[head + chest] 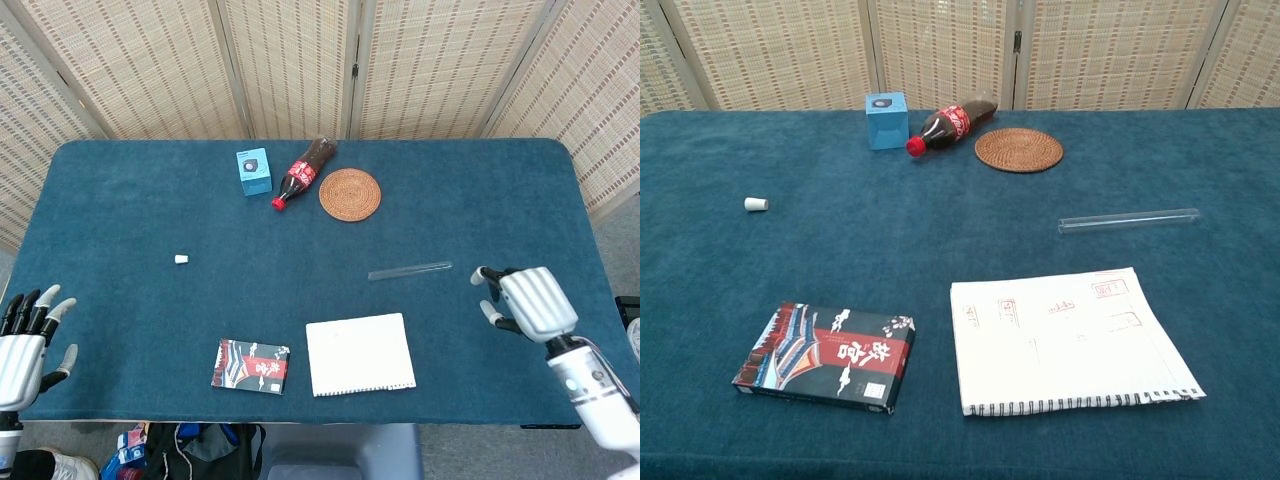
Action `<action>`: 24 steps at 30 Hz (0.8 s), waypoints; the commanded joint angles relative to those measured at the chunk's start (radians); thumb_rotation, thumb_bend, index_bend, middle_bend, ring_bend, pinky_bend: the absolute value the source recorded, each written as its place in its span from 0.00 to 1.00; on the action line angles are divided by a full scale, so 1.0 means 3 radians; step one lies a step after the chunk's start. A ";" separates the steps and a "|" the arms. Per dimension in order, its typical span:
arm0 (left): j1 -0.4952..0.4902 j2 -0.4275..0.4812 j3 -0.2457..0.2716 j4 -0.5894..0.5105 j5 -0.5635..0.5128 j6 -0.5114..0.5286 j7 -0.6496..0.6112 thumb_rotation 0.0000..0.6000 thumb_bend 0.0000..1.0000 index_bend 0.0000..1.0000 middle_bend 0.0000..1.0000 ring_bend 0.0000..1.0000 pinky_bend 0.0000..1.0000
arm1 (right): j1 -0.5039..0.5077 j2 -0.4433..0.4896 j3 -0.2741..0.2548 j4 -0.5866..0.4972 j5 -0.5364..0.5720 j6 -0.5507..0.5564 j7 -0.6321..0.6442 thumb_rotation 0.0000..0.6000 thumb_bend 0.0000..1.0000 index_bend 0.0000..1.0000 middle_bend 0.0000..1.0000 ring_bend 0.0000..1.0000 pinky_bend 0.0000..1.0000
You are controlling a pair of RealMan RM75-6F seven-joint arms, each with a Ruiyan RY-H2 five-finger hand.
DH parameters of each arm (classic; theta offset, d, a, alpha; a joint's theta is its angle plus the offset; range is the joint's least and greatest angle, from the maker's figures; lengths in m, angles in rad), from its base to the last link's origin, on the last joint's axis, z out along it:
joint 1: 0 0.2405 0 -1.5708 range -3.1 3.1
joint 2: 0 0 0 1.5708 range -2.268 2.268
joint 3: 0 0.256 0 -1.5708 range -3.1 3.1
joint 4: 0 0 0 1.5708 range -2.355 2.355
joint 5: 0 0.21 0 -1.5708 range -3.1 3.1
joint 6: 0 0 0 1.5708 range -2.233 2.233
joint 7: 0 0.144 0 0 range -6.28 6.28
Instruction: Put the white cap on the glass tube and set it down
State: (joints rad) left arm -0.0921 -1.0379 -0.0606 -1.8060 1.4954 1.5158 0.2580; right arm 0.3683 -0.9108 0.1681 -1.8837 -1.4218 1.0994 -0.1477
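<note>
The glass tube [410,270] lay flat on the blue tablecloth [480,200], uncapped, just beyond the spiral notebook [360,354]. Nearest the robot, the left hand [25,345] hung at the table's near left edge, fingers spread and holding nothing. The right hand [525,300] hovered over the cloth near the tube's right end, not touching it, fingers apart and empty. A red-and-black box [251,365] sat beside the notebook. The white cap [181,259] rested well left of the tube. Farthest stood a light-blue box [253,171], a cola bottle [304,171] on its side and a woven coaster [350,194].
</note>
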 commanded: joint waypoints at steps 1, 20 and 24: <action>-0.0008 0.0010 -0.0004 -0.0004 -0.0003 -0.0010 0.0004 1.00 0.38 0.18 0.08 0.04 0.00 | 0.0392 -0.0150 0.0175 0.0112 0.0356 -0.0444 -0.0154 1.00 0.35 0.38 0.71 0.72 0.86; -0.0271 0.0029 -0.0105 -0.0059 0.0030 -0.0262 0.0112 1.00 0.38 0.18 0.08 0.04 0.00 | 0.1241 -0.1013 0.0122 0.0992 0.1166 -0.1124 -0.0667 1.00 0.34 0.38 0.98 1.00 1.00; -0.0311 0.0039 -0.0096 -0.0097 0.0024 -0.0324 0.0143 1.00 0.38 0.18 0.08 0.04 0.00 | 0.1362 -0.1217 0.0083 0.1289 0.1291 -0.1204 -0.0725 1.00 0.32 0.38 1.00 1.00 1.00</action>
State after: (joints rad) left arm -0.1836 -1.0271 -0.0902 -1.8334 1.5028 1.4205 0.2993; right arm 0.7544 -1.2425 0.2022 -1.5401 -1.0571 0.7549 -0.3511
